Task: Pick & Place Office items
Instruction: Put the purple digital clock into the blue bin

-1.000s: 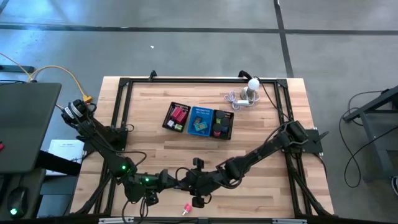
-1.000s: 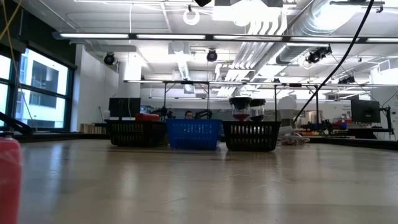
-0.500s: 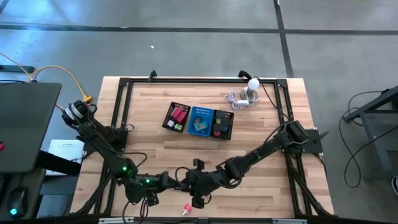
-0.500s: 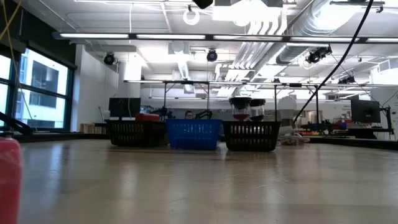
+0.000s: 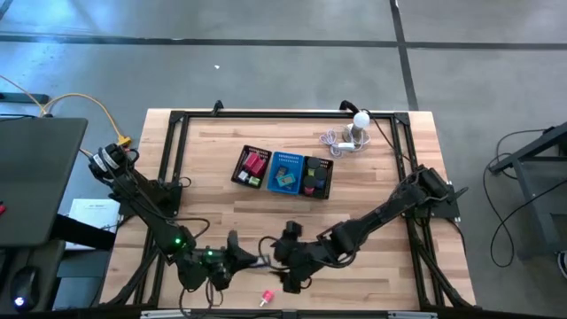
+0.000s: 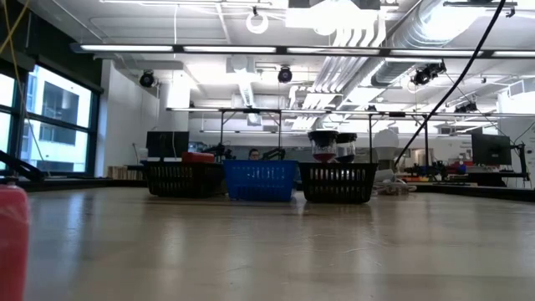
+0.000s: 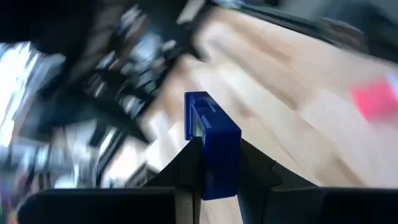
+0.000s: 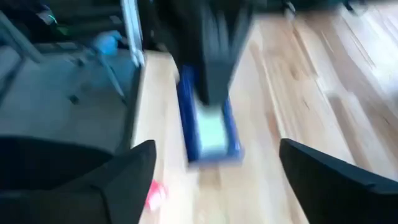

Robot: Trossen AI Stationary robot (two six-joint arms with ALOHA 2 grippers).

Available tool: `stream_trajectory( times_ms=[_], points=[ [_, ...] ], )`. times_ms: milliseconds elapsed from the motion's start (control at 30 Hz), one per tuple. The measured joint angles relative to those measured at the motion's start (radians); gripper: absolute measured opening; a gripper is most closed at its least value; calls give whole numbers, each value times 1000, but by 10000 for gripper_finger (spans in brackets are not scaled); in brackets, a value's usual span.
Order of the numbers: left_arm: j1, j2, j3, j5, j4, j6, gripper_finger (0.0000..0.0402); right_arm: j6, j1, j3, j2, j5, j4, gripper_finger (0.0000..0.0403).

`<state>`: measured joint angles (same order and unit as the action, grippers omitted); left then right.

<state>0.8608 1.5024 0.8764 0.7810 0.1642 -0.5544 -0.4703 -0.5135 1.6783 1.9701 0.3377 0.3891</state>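
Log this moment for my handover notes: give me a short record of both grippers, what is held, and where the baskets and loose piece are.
left gripper: shut on the blue clip, near the table's front edge
right gripper: open, facing the clip, holding nothing
pink piece: loose by the front edge
baskets: mid-table, three side by side with small items
white gadget: back right, with cable

Two dark arms work over one table (image 5: pixel 221 195). Three mesh baskets stand side by side, two black and one blue. One blue clip (image 7: pixel 208 146) sits in the left pincer (image 7: pixel 211 177). One pink piece (image 5: pixel 265 297) lies loose just beside both pincers. One white ball-topped gadget (image 5: pixel 359 124) stands well apart from them.
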Motion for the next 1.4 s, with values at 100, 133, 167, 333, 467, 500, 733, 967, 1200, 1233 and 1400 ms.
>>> stream_trajectory(
  times_ms=[100,133,167,333,467,500,733,967,1200,1233,1400],
  points=[
    [-20,-11,0,92,3,157,55,-137,-9,0,-29,55,102,309],
    [-29,-17,0,104,-5,198,55,-175,-13,0,-39,79,151,305],
    [-44,-23,0,106,-14,238,55,-204,-20,0,-49,107,201,301],
    [-153,-55,0,32,-73,382,55,-364,-60,0,-77,271,354,299],
    [-313,-75,0,-193,-148,496,55,-474,-107,-1,-78,438,457,299],
    [-356,-78,0,-247,-170,523,55,-492,-117,-1,-78,473,476,298],
    [-637,-79,0,-406,-217,627,55,-575,-164,-9,-78,545,541,299],
    [-841,-70,0,-472,-210,642,55,-582,-181,-34,-76,554,549,299],
    [-923,-17,0,-547,-156,634,55,-590,-174,-51,-76,562,542,299],
    [-931,-8,0,-548,-156,634,55,-601,-173,-53,-76,566,542,299],
    [-975,41,0,-547,-144,635,55,-610,-172,-58,-76,570,541,299]
  ],
)
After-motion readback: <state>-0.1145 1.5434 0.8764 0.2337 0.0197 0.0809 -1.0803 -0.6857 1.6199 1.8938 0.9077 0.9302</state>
